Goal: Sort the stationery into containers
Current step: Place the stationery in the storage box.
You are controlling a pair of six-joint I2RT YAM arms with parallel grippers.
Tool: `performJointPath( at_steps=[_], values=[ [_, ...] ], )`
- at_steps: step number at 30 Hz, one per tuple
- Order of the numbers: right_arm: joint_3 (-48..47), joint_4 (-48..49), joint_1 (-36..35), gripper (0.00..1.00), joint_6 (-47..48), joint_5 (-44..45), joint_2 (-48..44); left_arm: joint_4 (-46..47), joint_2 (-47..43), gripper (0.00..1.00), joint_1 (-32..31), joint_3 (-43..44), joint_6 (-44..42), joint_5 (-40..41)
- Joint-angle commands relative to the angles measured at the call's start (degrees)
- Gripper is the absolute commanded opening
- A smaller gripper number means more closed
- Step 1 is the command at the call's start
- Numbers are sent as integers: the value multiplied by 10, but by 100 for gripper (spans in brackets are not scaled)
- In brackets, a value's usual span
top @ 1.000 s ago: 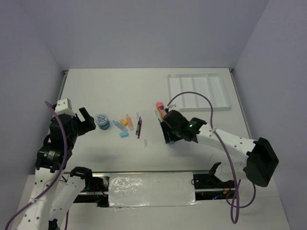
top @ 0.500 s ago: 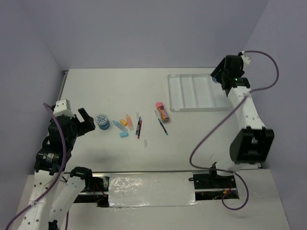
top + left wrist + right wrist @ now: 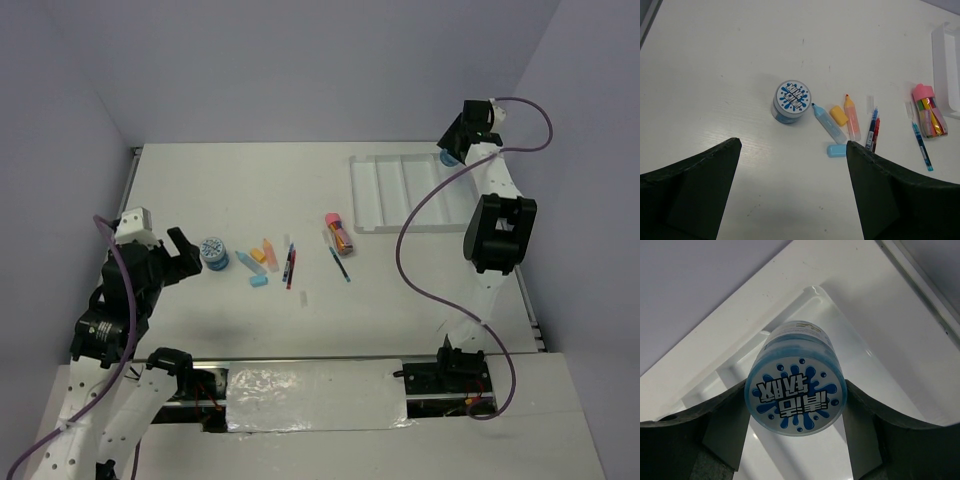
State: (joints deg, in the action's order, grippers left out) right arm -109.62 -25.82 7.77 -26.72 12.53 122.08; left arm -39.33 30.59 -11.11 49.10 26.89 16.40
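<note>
Clamped in right claw: round blue roll with splash-patterned top, over far right corner of flat white four-compartment plastic tray. Lower squarely into end compartment, keep clear of its walls, release only once seated. Left claw spread wide, empty, above desk near second blue roll.
</note>
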Motion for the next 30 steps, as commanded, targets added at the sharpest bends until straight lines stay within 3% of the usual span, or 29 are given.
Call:
performJointPath(
  at_steps=[1, 5, 15, 21, 23, 24, 25, 30],
  values=[
    [-87, 5, 2, 43, 22, 12, 20, 26, -16, 99, -6, 6, -11, 2],
    [-156, -41, 3, 45, 25, -12, 72, 27, -25, 99, -7, 5, -11, 3],
    [-121, -40, 15, 49, 26, -1, 97, 25, -24, 99, -15, 6, -10, 5],
    [-107, -41, 21, 57, 40, -2, 99, 26, -27, 99, -18, 5, -10, 5],
    [-103, -41, 22, 71, 44, -6, 95, 26, -26, 99, -18, 6, -11, 4],
    [-103, -41, 22, 89, 48, -8, 93, 25, -25, 99, -18, 5, -10, 4],
    [-103, -40, 22, 99, 52, -12, 91, 25, -25, 99, -18, 6, -11, 5],
    [-139, -74, 24, 100, 49, -11, 92, 26, -26, 99, -18, 6, -10, 5]
  ],
)
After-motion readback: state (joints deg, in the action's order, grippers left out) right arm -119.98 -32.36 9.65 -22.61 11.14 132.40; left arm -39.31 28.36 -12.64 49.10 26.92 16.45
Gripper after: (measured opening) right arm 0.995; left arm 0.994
